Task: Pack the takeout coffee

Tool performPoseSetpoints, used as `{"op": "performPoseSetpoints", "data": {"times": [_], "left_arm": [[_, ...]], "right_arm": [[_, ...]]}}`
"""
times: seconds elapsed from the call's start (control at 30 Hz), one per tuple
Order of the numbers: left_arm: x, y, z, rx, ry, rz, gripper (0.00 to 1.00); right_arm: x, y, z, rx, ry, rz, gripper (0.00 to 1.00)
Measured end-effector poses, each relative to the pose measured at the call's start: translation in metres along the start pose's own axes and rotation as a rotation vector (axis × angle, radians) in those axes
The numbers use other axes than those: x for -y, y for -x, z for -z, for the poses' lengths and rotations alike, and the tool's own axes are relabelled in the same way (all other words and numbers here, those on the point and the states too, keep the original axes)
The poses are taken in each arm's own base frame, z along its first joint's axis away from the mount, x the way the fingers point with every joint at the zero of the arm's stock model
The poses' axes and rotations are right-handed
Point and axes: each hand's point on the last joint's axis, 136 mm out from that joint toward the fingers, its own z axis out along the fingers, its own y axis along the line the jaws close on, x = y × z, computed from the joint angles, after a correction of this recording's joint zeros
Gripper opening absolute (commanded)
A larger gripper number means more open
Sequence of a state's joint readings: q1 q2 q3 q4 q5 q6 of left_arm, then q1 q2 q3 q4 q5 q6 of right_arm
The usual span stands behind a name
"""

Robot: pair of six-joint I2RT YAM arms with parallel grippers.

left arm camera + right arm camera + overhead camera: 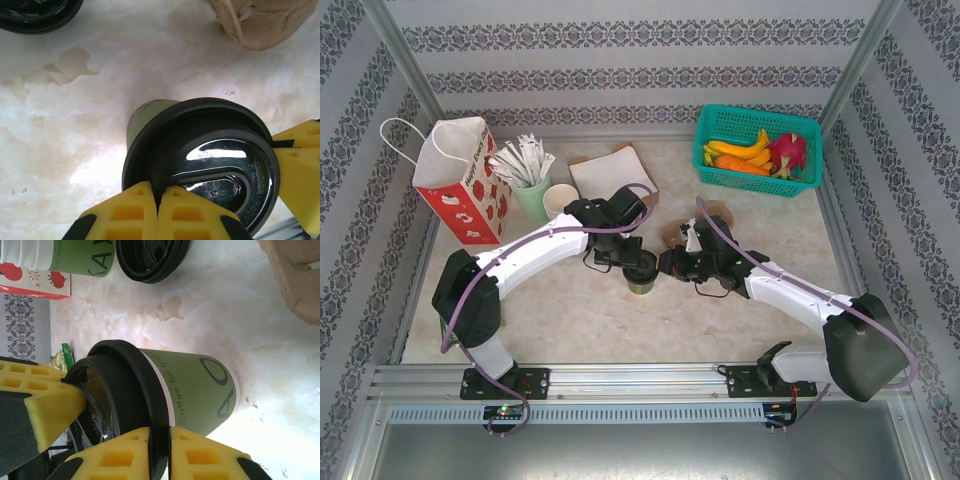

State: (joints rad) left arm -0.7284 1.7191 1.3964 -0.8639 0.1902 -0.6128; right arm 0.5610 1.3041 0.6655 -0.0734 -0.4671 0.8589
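**Asker:** What does the overhead view give you, biggest thing first?

**Me:** The marbled bench. At its back left stands a red-and-white paper bag, at its back right a teal basket of fruit, and between them lies a flat pale cardboard piece. Just beside the bag are a pale green cup of white sticks and a lidless cup.

**Asker:** And the takeout coffee?

**Me:** The takeout coffee stands upright mid-bench, with both my arms bent in over it. My left gripper is at its left side and my right gripper is at its right side. From up there I cannot tell how either pair of jaws stands.

**Asker:** Do the wrist views settle it?

**Me:** Yes. The left wrist view looks straight down on the glossy black lid and its sip recess. There my left gripper has its yellow fingers pressed together with nothing between them, the tips at the lid's near edge. The right wrist view shows those same fingers from the side, touching the lid's top.

**Asker:** And the right one?

**Me:** My right gripper is pinching the takeout coffee by the lid's rim, one finger on each side. That view also gives me the cup's green wall with dark lettering, and its base on the bench. Farther off are a stack of spare black lids, stacked green cups and some brown moulded cardboard.
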Motion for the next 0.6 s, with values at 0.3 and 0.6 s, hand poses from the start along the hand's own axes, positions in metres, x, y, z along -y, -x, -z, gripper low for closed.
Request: {"op": "performPoseSetpoints", "data": {"times": [0.3,0.6], "left_arm": [[-0.001,-0.003,-0.003,-0.013,-0.027,0.036,0.0],[0.001,0.011,0.011,0.027,0.005,-0.083,0.0]], "right_arm": [[-0.002,0.001,0.002,0.027,0.025,0.001,0.3],[-0.004,0.014,0.013,0.044,0.042,-0.038,0.48]]}}
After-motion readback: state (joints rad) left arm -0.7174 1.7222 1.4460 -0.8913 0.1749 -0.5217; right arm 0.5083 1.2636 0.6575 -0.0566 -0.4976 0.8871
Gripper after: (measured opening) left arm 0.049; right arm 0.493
